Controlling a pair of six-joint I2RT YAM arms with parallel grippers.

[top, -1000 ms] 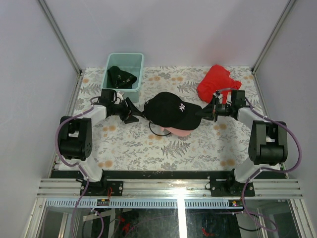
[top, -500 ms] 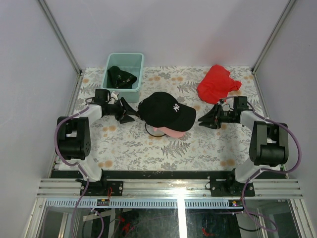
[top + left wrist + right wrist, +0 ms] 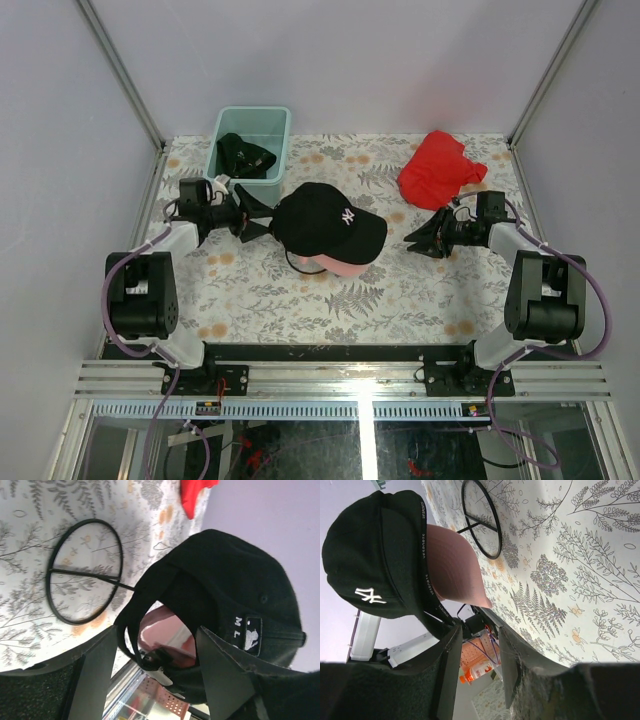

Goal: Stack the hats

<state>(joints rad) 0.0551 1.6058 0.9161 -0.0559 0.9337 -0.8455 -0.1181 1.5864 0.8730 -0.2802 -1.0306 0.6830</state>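
A black hat (image 3: 322, 220) with a white logo sits on top of a light pink hat (image 3: 346, 268) at the table's middle. My left gripper (image 3: 266, 226) is open just left of the stack. In the left wrist view, the black hat's (image 3: 235, 575) back strap and buckle lie between the spread jaws of that gripper (image 3: 157, 667), untouched, and the pink hat (image 3: 160, 630) shows through the rear opening. My right gripper (image 3: 412, 240) is open and empty, apart from the brim (image 3: 452, 565). Another dark hat (image 3: 245, 155) lies in the mint tub (image 3: 253, 111).
A red cloth (image 3: 438, 168) lies at the back right, just behind my right arm. A thin black ring (image 3: 300, 262) rests on the patterned table beside the stacked hats. The mint tub stands at the back left, close behind my left arm.
My right gripper opened, let go of the black hat's brim and drew back to the right. My left gripper opened wider and pulled left. The black hat shifted left with it.
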